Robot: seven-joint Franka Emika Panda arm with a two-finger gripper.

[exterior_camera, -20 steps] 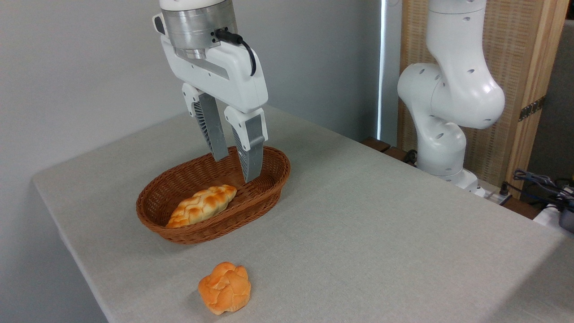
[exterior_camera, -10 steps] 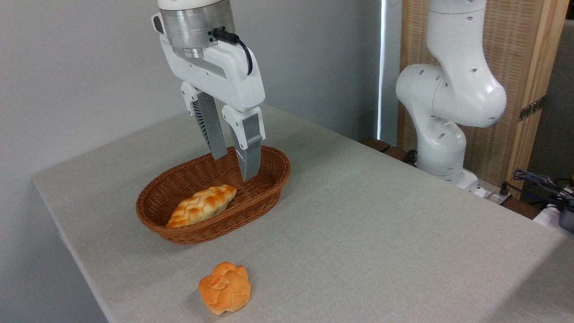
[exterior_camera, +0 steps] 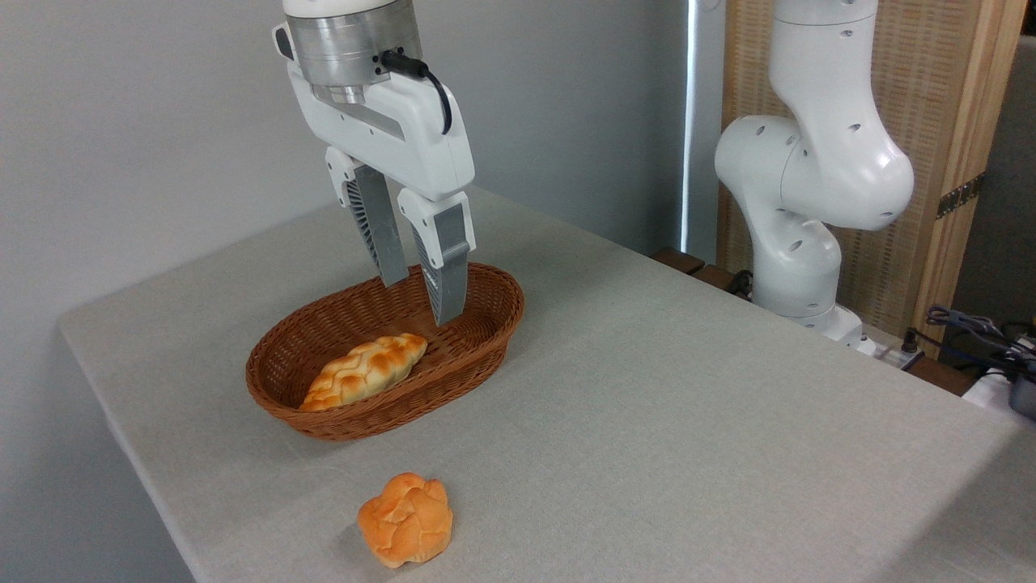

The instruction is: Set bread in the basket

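Observation:
The bread (exterior_camera: 364, 370), a pale yellow braided loaf with golden-brown ridges, lies inside the basket (exterior_camera: 486, 344), toward its left half. The oval reddish-brown wicker basket rests on the grey table. My gripper (exterior_camera: 421, 301) hangs above the basket's right half, up and to the right of the loaf, clear of it. Its two grey fingers (exterior_camera: 447, 271) point down with a gap between them and hold nothing.
A small round orange knotted bun (exterior_camera: 405, 519) sits on the table near the front edge, below the basket. The arm's white base and links (exterior_camera: 809, 186) rise at the right behind the table. Cables (exterior_camera: 971, 332) lie at the far right.
The gripper has drifted slightly to the left above the basket. The bread, basket and bun have not moved.

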